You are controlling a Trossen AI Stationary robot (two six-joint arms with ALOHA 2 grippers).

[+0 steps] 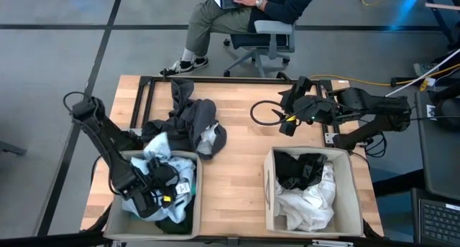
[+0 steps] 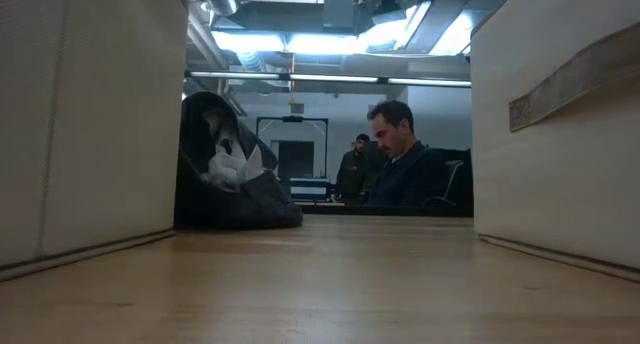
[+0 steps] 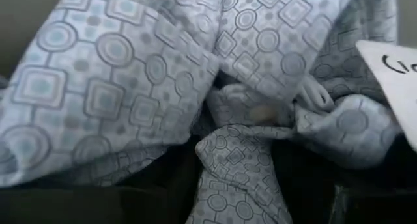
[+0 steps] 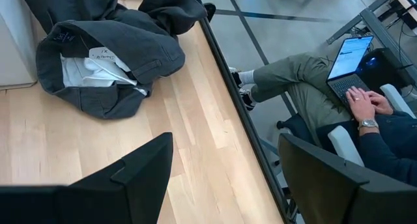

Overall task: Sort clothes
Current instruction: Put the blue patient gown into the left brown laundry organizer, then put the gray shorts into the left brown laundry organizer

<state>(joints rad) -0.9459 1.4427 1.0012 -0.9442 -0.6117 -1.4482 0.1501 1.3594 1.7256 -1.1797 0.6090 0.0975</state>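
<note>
My left gripper (image 1: pixel 159 193) is down inside the left beige bin (image 1: pixel 195 176), shut on a pale light-blue patterned garment (image 3: pixel 130 87) that fills the left wrist view. A dark green garment (image 1: pixel 176 222) lies under it in that bin. A dark grey garment (image 1: pixel 188 121) with a white one (image 4: pixel 98 68) tucked in it lies heaped on the table behind the left bin. The right bin (image 1: pixel 356 197) holds a black garment (image 1: pixel 302 168) and a white garment (image 1: pixel 309 200). My right gripper (image 4: pixel 228 185) is open and empty over the table's far right part (image 1: pixel 287 121). My left gripper has a bunched fold of the pale light-blue garment (image 3: pixel 238 142) between its two fingers, coming at it from above, pointing down into the bin. Several layers are gathered there. The rest of the garment lies slack in the bin around the fingers.
A person sits on an office chair (image 1: pixel 269 35) at the table's far edge, with a laptop (image 4: pixel 352 64). Bare wood (image 1: pixel 237 182) lies between the two bins. A black cable loop (image 1: pixel 262 112) lies beside my right gripper.
</note>
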